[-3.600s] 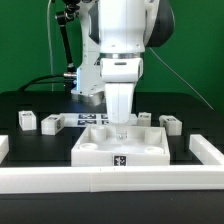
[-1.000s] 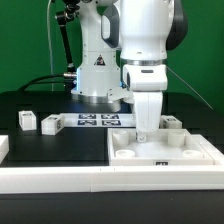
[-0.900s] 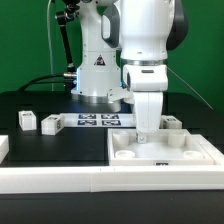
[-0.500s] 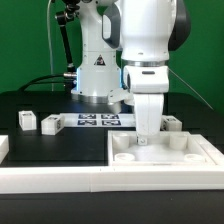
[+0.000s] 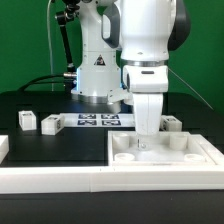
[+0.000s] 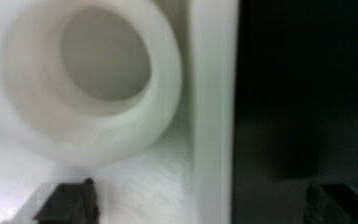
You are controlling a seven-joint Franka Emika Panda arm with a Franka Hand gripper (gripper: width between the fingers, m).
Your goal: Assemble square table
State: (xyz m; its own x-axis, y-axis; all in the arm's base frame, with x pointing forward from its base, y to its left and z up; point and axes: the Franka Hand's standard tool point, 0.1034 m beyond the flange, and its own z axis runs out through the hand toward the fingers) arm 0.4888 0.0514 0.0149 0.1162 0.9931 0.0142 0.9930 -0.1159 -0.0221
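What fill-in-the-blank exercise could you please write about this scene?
The white plastic square slab with raised rim lies at the exterior view's ____ side. The two-finger gripper hangs over it with jaws ____. ____ short white block legs stand at the exterior view's left of the marker board.
Missing: right; open; Two.

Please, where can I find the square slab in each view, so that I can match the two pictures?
Exterior view: the slab lies low on the exterior view's right, under the end effector.
Wrist view: the slab fills most of the picture, very close; one round socket and the raised rim show.
Shared landmark: the end effector; its dark fingertips stand on either side of the rim.
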